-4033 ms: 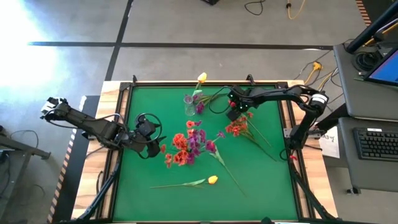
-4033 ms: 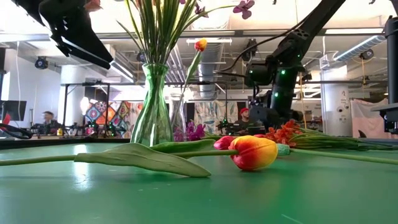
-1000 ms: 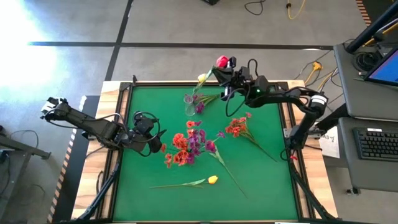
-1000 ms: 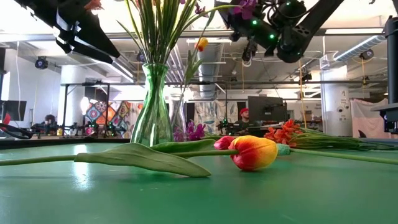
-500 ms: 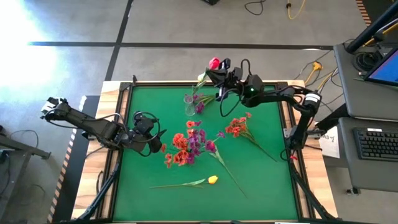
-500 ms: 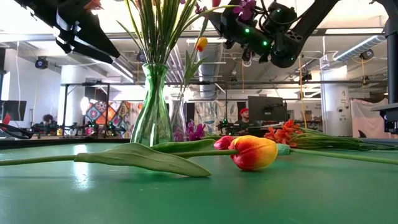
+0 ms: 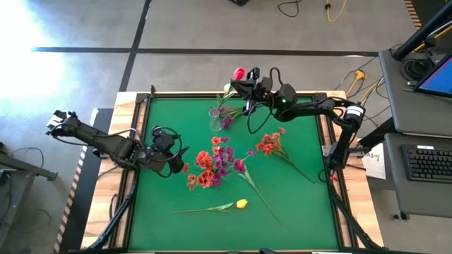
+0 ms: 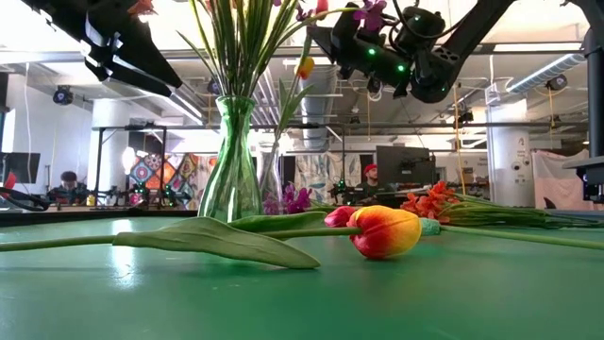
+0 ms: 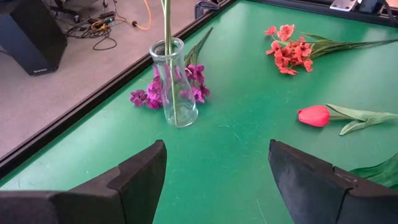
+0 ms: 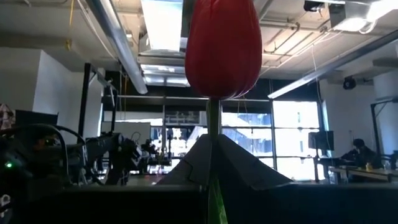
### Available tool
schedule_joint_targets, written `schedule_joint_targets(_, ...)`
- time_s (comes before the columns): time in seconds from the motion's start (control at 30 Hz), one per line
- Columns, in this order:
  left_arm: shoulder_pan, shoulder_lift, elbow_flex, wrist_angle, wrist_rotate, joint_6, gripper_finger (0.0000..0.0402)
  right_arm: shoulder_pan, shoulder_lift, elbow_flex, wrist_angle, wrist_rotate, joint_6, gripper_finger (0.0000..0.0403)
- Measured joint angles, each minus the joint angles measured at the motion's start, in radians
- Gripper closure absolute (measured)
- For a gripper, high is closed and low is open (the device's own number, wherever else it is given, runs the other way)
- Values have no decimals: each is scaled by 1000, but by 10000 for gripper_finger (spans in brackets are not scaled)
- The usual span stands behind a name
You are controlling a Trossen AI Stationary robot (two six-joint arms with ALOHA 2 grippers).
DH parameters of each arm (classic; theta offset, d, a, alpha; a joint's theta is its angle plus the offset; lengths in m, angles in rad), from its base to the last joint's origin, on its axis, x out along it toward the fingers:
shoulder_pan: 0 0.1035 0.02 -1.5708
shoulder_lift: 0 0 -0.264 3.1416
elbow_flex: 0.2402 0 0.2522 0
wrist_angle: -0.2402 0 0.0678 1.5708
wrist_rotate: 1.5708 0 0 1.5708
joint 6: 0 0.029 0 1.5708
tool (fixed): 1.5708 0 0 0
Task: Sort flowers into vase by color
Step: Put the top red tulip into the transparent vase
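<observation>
Right gripper [image 7: 244, 80]: raised at the mat's 12 o'clock edge, fingers clamped on the stem of a pink-red tulip [image 10: 223, 46], bloom upright; clear vase [image 7: 215, 118] near, at its 7 o'clock, holding one yellow tulip [image 7: 227, 89]; purple sprays [image 9: 196, 78] touching the vase base; left gripper [image 9: 217, 180]: jaws spread, empty, at the mat's 9 o'clock

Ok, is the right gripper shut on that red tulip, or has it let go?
Shut on it: in the right wrist view the right gripper has its fingers pinched on the stem under the red tulip.
</observation>
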Motion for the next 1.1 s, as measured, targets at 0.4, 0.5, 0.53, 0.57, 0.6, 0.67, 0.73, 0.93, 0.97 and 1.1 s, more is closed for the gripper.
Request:
schedule_joint_targets(0.4,0,0,0,0,0,0,134,0,0,0,-83,6,-17,390)
schedule_joint_targets(0.5,0,0,0,0,0,0,134,2,0,0,-86,4,-17,390)
schedule_joint_targets(0.53,0,0,0,0,0,0,134,2,0,0,-87,3,-17,390)
schedule_joint_targets(0.57,0,0,0,0,0,0,134,2,0,0,-89,3,-17,390)
schedule_joint_targets(0.6,0,0,0,0,0,0,134,2,0,0,-97,3,-17,390)
schedule_joint_targets(0.67,0,0,0,0,0,0,134,2,0,0,-115,3,-17,389)
schedule_joint_targets(0.73,0,0,0,0,0,0,134,2,0,0,-139,3,-17,382)
schedule_joint_targets(0.93,0,0,0,0,0,0,134,4,0,5,-174,0,-17,317)
schedule_joint_targets(0.97,0,0,0,0,0,0,134,4,0,5,-177,-2,-18,304)
schedule_joint_targets(1.1,0,0,0,0,0,0,134,4,-3,5,-208,-31,-17,253)
